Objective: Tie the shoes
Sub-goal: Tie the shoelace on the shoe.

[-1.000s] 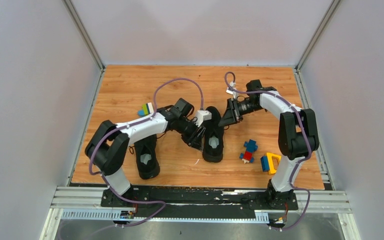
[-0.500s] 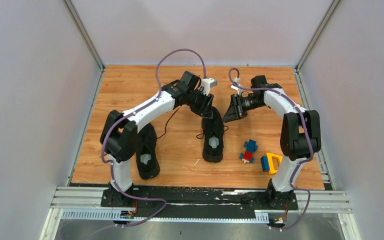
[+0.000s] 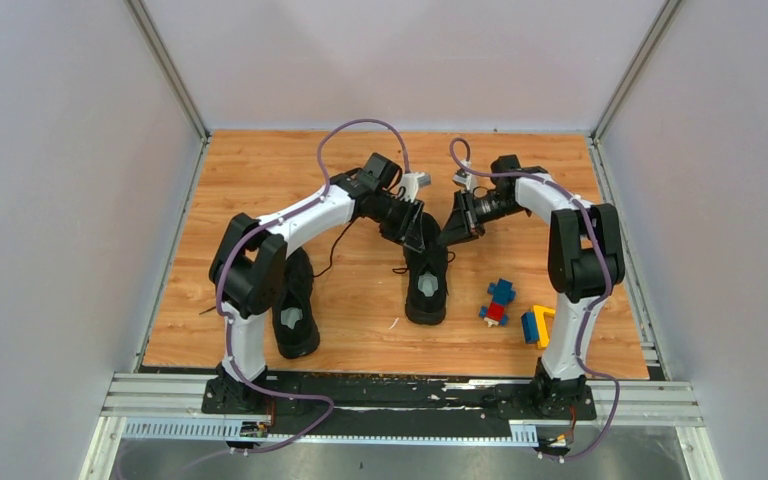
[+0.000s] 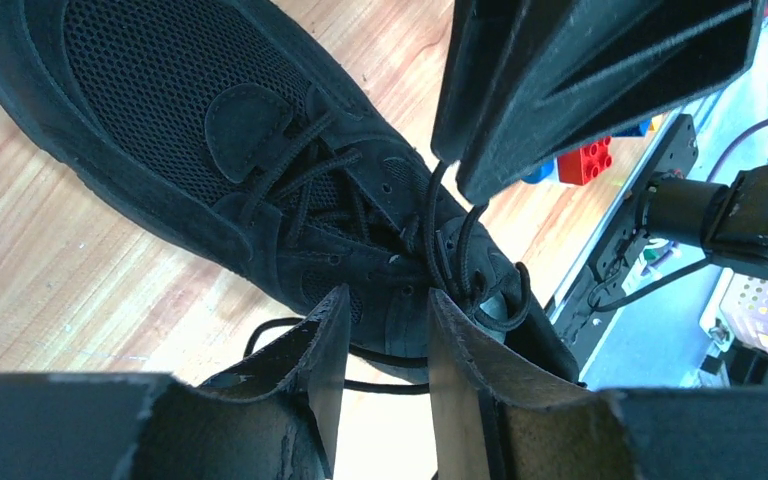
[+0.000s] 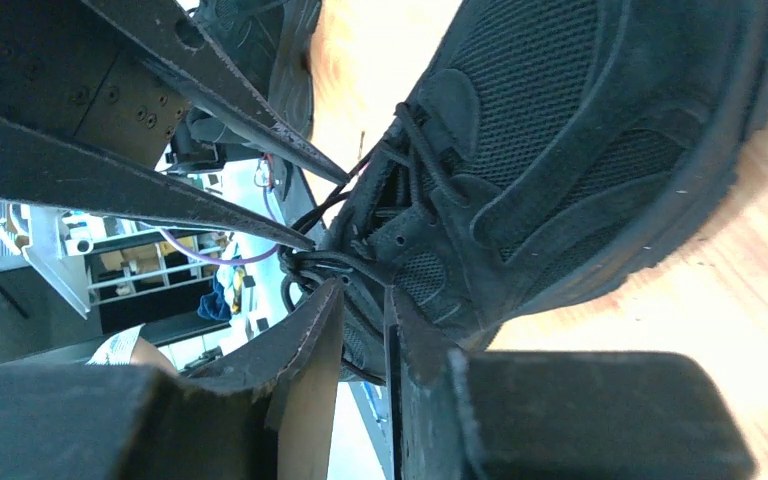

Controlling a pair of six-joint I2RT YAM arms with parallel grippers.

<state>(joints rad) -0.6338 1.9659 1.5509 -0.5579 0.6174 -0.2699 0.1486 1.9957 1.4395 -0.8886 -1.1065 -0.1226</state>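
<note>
Middle shoe (image 3: 427,300): sole down at mid-table, toe toward the far wall, heel opening toward the near edge, pale insole (image 3: 428,284) showing. Laces (image 4: 305,190) crossed through the eyelets over the tongue, untied, with two strands lifting off the upper eyelets up to the tips of the right gripper (image 5: 365,295). One loose end (image 3: 335,245) from the left shoe trailing off to the right across the wood, between the two shoes.

Second shoe (image 3: 298,325): well to the left, near the base of the left arm (image 3: 300,215), roughly parallel to the first, toe end hidden under that arm.

Left gripper (image 4: 380,300): low over the laced part of the middle shoe, reaching in from the left. Jaws partway apart, the shoe's side visible through the gap, a lace strand lying just past the fingertips.

Right gripper: reaching in from the right, tips just beside the left gripper's, over the same upper eyelets. Jaws narrow, only a slim gap. Strands right at the tips, but pinched or merely alongside: cannot tell.

Blue-and-red block (image 3: 498,300) just right of the middle shoe, apart from it. Yellow-and-blue block (image 3: 540,325) further right, close to the right arm (image 3: 580,260). Table (image 3: 260,180) of wood grain, grey walls on three sides.
</note>
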